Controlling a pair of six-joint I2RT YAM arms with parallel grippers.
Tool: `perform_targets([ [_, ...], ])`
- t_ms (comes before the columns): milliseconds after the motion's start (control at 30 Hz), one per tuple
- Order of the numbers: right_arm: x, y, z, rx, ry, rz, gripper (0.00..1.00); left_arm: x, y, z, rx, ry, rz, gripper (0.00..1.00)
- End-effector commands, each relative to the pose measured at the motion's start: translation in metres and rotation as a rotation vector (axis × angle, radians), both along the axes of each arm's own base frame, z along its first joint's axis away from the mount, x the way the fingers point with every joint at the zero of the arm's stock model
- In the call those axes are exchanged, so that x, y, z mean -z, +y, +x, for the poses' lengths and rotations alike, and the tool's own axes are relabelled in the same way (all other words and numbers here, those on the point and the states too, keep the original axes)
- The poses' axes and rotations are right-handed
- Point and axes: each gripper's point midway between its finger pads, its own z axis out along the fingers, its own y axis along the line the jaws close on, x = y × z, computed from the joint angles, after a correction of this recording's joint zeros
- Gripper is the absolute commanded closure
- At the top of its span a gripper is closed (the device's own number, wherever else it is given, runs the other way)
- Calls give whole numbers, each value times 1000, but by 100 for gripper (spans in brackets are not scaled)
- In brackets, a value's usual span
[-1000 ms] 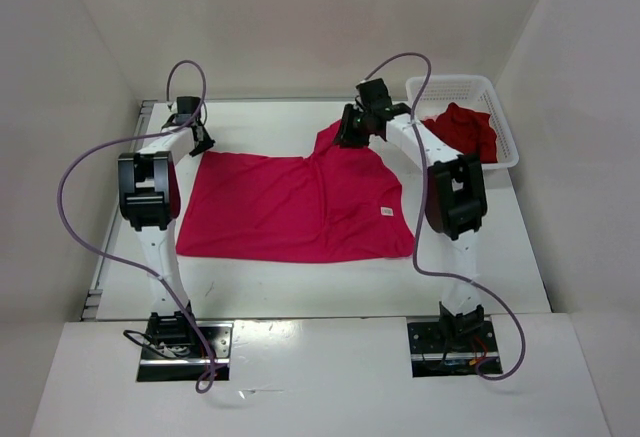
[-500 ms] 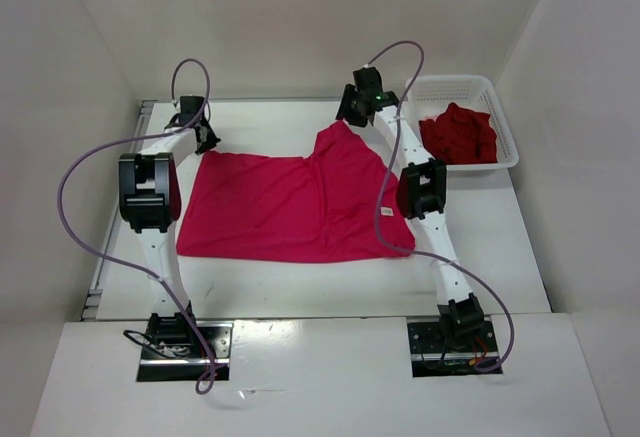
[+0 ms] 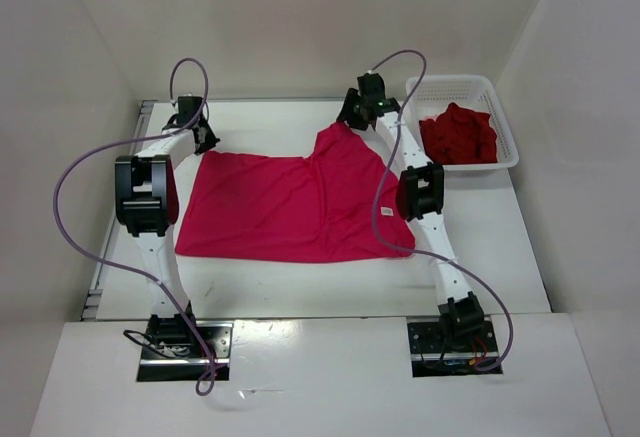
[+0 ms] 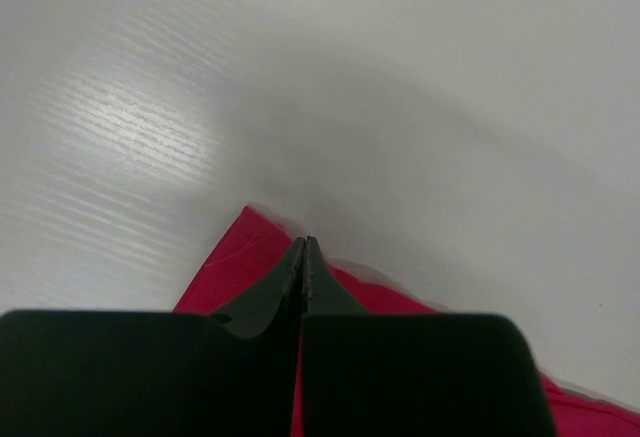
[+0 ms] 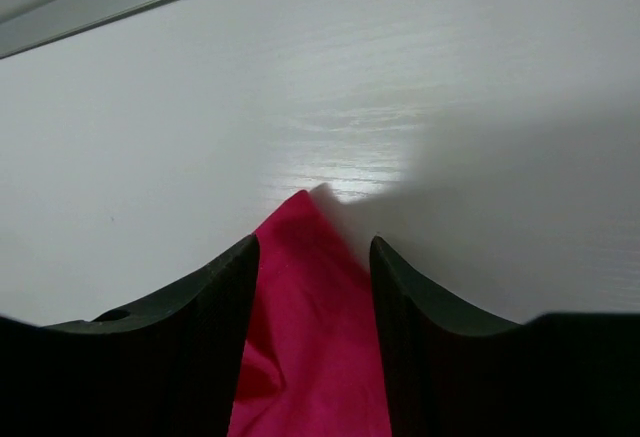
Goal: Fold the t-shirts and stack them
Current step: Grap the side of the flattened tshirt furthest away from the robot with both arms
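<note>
A bright magenta t-shirt [image 3: 290, 207] lies spread flat on the white table. My left gripper [image 3: 203, 140] sits at its far left corner, shut on the cloth; in the left wrist view the jaws [image 4: 304, 242] meet with magenta fabric [image 4: 235, 267] under and between them. My right gripper [image 3: 350, 117] stands open at the shirt's raised far right corner. In the right wrist view that cloth peak [image 5: 310, 297] lies between the spread fingers [image 5: 312, 241]. A dark red t-shirt [image 3: 458, 135] lies bunched in the basket.
The white mesh basket [image 3: 505, 127] stands at the far right corner of the table. Side walls close in on the left and right. Purple cables loop above both arms. The table's near strip [image 3: 300, 292] lies in front of the shirt.
My left gripper has closed on the shirt's far left corner. My right gripper has opened wider, and its arm has swung left and stretched out toward the far right corner.
</note>
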Motion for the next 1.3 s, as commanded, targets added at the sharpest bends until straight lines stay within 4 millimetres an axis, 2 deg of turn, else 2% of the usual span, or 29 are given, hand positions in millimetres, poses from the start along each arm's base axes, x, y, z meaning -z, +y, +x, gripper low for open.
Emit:
perform_targets([
  [0, 3, 15, 6, -21, -17, 86, 46, -39, -1, 3, -3, -85, 3, 100],
  [67, 10, 17, 7, -23, -14, 99, 47, -39, -1, 2, 3, -84, 10, 100],
  [167, 1, 22, 10, -25, -32, 135, 47, -35, 0, 7, 3, -80, 10, 98],
  [200, 1, 22, 10, -25, -32, 135, 50, -28, 0, 10, 3, -71, 9, 84],
  [267, 8, 24, 8, -25, -16, 146, 52, -28, 0, 15, 3, -65, 9, 62],
  [333, 8, 25, 7, -34, -13, 153, 56, -20, 12, 16, -21, -52, 15, 48],
  [367, 14, 25, 7, -34, -5, 151, 56, -23, 13, 17, -22, -54, 15, 39],
  [400, 14, 27, 6, -41, -2, 156, 58, -10, 25, 13, -44, -20, 13, 35],
  [467, 14, 27, 6, -41, -2, 156, 60, -4, 33, 12, -65, -12, 5, 30],
  [500, 14, 27, 6, -41, -2, 156, 62, -4, 33, 12, -66, -11, 5, 21],
  [567, 13, 27, 6, -35, 1, 162, 66, 4, 33, 8, -59, 13, 9, 18],
  [633, 13, 29, 5, -36, 6, 174, 72, 9, 33, 8, -52, 24, 14, 19],
  [700, 11, 29, 4, -30, 13, 180, 77, 14, 31, 4, -46, 37, 7, 28],
  [733, 7, 29, 6, -31, -1, 183, 81, 23, 31, 0, -46, 57, 5, 32],
  [800, 4, 31, 5, -32, 5, 195, 83, 25, 30, 1, -33, 49, 5, 34],
  [867, -6, 32, 4, -42, -4, 204, 85, 23, 26, 4, -17, 37, -10, 35],
  [1033, -16, 31, 1, -53, -9, 191, 86, 28, 23, 4, -8, 45, -21, 51],
  [1067, -21, 23, 4, -42, -17, 179, 86, 27, 23, 2, -8, 39, -21, 52],
  [1100, -29, 23, 4, -43, -27, 181, 86, 27, 23, 2, -8, 39, -21, 53],
  [1167, -27, 15, 5, -37, -21, 172, 86, 34, 23, -3, -8, 55, -23, 57],
  [1267, -39, 3, 8, -25, -36, 168, 86, 35, 22, -7, -8, 58, -23, 62],
])
